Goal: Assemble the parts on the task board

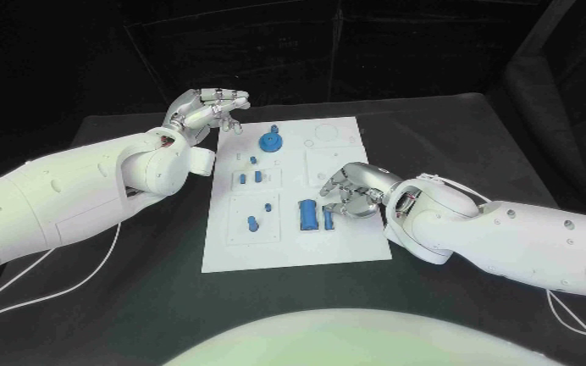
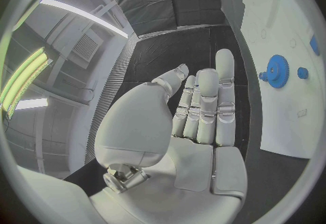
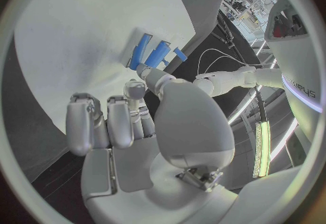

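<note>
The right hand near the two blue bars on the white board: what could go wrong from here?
1. The right hand hovers close beside the two blue rectangular bars; its fingers might knock them askew.
2. The white flat task board lies loose on the black table; a push could perhaps slide it.

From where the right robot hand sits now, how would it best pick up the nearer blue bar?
Probably by pinching the blue bar across its narrow width at mid-length, coming from above: it lies flat on the task board, close beside a second bar, just off the right robot hand.
</note>
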Action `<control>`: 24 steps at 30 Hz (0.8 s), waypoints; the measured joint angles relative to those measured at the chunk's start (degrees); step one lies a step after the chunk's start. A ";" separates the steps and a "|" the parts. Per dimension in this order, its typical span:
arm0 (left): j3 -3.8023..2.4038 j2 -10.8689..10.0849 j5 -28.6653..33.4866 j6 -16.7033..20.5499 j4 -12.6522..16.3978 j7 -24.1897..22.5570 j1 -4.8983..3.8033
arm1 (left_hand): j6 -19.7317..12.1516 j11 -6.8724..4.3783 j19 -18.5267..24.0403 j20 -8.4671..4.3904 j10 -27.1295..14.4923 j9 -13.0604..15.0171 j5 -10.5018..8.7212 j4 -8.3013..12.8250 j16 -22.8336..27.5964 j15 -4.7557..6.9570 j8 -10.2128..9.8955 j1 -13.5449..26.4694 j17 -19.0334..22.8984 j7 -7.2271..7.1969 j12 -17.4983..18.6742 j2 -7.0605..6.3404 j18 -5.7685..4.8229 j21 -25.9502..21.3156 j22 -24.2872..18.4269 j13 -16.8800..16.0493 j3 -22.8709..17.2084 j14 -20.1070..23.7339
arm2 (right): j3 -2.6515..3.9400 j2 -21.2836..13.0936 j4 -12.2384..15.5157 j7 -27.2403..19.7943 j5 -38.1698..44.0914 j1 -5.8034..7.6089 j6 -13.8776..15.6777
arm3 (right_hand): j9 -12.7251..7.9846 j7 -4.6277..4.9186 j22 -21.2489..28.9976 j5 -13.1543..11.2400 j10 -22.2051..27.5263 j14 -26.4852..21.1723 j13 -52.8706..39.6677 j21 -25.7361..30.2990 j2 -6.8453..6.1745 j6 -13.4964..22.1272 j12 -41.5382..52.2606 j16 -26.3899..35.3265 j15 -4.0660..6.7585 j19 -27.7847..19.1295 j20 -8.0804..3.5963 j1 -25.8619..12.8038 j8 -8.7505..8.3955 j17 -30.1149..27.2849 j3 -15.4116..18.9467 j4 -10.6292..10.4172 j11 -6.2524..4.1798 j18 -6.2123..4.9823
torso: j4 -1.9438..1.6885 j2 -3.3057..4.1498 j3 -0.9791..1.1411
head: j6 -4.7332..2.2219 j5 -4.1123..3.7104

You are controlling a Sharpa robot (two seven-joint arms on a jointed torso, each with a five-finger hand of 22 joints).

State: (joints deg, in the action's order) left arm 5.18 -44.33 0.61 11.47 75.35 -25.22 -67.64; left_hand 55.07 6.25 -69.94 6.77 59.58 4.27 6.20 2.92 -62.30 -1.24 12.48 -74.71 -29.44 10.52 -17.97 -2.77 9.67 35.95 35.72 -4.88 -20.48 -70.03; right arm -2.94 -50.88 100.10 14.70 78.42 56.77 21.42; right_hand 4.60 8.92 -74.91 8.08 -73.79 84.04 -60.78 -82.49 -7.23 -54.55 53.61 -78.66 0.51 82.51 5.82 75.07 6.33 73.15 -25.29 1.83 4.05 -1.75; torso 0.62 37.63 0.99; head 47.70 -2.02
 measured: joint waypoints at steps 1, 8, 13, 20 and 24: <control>0.00 0.01 0.00 0.00 0.00 0.00 0.00 | 0.00 0.00 0.00 0.00 0.00 0.00 0.00 0.00 0.00 0.00 0.00 0.00 0.00 0.00 0.00 0.00 0.00 0.00 0.00 0.00 0.00 0.00 | 0.00 0.07 -0.14 0.07 0.10 0.00 -0.07 | 0.04 -0.11 0.00 -0.40 0.07 0.00 0.00 0.00 0.15 -0.11 0.01 0.00 0.00 0.00 0.00 0.15 0.16 0.00 0.15 0.16 -0.33 0.00 | 0.00 0.00 0.00 | 0.04 0.05; 0.00 0.06 0.00 0.00 -0.08 0.02 0.00 | 0.00 0.00 0.00 0.00 0.00 0.00 0.00 0.00 0.00 0.00 0.00 0.00 0.00 0.00 0.00 0.00 0.01 0.00 0.00 0.00 0.00 0.00 | 0.01 0.84 -1.60 0.53 1.02 0.00 -0.73 | 0.27 -0.72 0.00 -4.23 -0.21 0.00 -0.12 0.00 1.29 -1.54 0.80 0.00 0.45 0.22 -0.21 1.30 1.89 0.13 1.97 0.71 -0.59 0.00 | -0.01 0.02 0.03 | 0.20 0.19; 0.00 0.11 0.00 -0.01 -0.17 0.02 0.00 | 0.00 0.00 0.00 0.00 0.00 0.00 0.00 0.00 0.00 0.00 0.00 0.00 0.00 0.00 0.00 0.00 0.01 0.00 0.00 0.00 0.00 0.00 | 0.04 1.32 -2.46 0.63 1.76 0.00 -1.08 | 0.49 -0.92 0.00 -4.87 -0.62 0.00 -0.57 0.00 1.15 -2.40 1.56 0.00 0.45 0.21 -0.63 1.92 2.97 0.33 3.30 0.86 -0.99 0.00 | -0.01 0.02 0.05 | 0.29 0.23; 0.00 0.15 0.00 -0.02 -0.21 0.04 0.02 | 0.00 0.00 0.00 0.00 0.00 0.00 0.00 0.00 0.00 0.00 0.00 0.00 0.00 0.00 0.00 0.00 0.00 0.00 0.01 0.00 0.00 0.00 | 0.08 1.64 -2.93 0.59 2.69 0.04 -1.09 | 0.53 -1.03 0.00 -4.87 -0.83 -0.20 -1.14 0.00 1.15 -2.66 2.33 0.00 0.64 0.21 -0.62 1.91 3.48 0.54 4.34 0.69 -1.20 0.00 | 0.01 0.00 0.05 | 0.31 0.16; 0.00 0.16 0.00 -0.02 -0.23 0.05 0.02 | 0.00 0.00 0.00 0.00 0.00 0.00 0.00 0.00 0.00 0.00 0.00 0.00 0.00 0.00 0.00 0.00 0.00 0.00 0.01 0.00 0.00 0.00 | 0.05 1.64 -2.92 0.44 3.03 0.03 -0.80 | 0.52 -1.03 0.00 -5.08 -1.03 0.01 -1.61 0.00 1.15 -2.66 3.20 0.00 0.85 0.43 -0.83 1.91 3.97 0.66 5.64 0.21 -1.41 0.00 | 0.03 -0.03 0.02 | 0.25 0.11</control>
State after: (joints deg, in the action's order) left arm 5.18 -44.16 0.61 11.45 75.12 -25.17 -67.62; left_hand 55.07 6.25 -69.94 6.77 59.58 4.27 6.20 2.92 -62.30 -1.24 12.48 -74.71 -29.45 10.52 -17.97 -2.77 9.67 35.95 35.73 -4.88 -20.48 -70.03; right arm -2.89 -49.24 97.18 15.14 81.45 56.80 20.62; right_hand 5.12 7.89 -74.91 3.00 -74.83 84.05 -62.38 -82.49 -6.08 -57.21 56.81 -78.66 1.36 82.93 4.99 76.98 10.30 73.81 -19.65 2.04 2.64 -1.75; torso 0.64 37.61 1.02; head 47.95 -1.91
